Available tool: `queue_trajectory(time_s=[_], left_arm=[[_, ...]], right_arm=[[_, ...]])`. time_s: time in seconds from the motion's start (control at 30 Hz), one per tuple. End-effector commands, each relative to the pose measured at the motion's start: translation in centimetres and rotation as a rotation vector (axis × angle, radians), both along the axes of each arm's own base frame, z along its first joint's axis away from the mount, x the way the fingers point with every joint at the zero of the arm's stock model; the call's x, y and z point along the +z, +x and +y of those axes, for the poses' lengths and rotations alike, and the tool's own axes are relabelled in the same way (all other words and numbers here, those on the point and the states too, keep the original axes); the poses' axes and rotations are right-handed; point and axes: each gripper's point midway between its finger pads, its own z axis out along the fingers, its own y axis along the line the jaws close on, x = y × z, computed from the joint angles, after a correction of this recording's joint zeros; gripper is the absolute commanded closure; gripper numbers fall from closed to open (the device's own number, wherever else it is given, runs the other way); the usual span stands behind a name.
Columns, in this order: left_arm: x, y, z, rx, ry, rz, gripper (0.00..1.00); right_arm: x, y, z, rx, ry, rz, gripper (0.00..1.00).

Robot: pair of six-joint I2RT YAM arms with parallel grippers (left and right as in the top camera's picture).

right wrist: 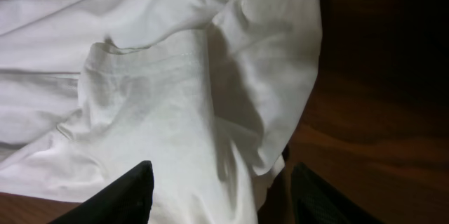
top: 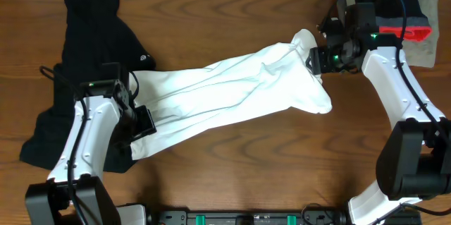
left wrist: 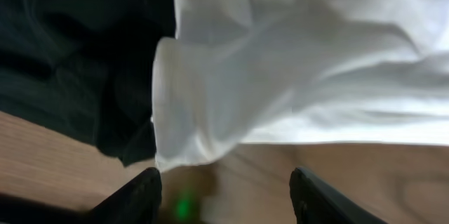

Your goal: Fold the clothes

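A white garment (top: 225,94) lies stretched out and crumpled across the middle of the wooden table. A black garment (top: 91,49) lies bunched at the left. My left gripper (top: 143,123) is open at the white garment's lower left corner; in the left wrist view its fingers (left wrist: 224,192) straddle bare wood just below the cloth's edge (left wrist: 189,112). My right gripper (top: 315,59) is open over the garment's upper right end; in the right wrist view its fingers (right wrist: 217,192) sit above the white cloth (right wrist: 161,104) without gripping it.
A stack of folded clothes (top: 394,6), black, red and grey, sits at the back right corner. The black garment also shows in the left wrist view (left wrist: 77,48). Bare wood (top: 268,161) runs along the table's front.
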Motion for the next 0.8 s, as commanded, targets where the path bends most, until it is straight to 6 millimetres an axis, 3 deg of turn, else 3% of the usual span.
queue_trajectory(time_s=[0.0, 0.17, 0.5, 0.63, 0.77], left_arm=[[-0.7, -0.5, 0.6, 0.054, 0.038, 0.001, 0.41], [-1.4, -1.1, 1.8, 0.099, 0.111, 0.014, 0.45], [-1.7, -1.0, 2.4, 0.106, 0.150, 0.005, 0.62], [-2.5, -1.7, 2.3, 0.117, 0.150, 0.018, 0.73], [-2.7, -2.3, 2.3, 0.118, 0.149, 0.037, 0.94]], right_arm=[[1.5, 0.6, 0.1, 0.016, -0.004, -0.045, 0.40], [1.5, 0.5, 0.1, 0.016, -0.003, -0.044, 0.39], [1.4, 0.5, -0.1, 0.011, -0.003, -0.041, 0.40], [1.4, 0.4, -0.2, 0.009, -0.004, -0.038, 0.40], [1.4, 0.5, -0.2, 0.009, -0.004, -0.038, 0.40]])
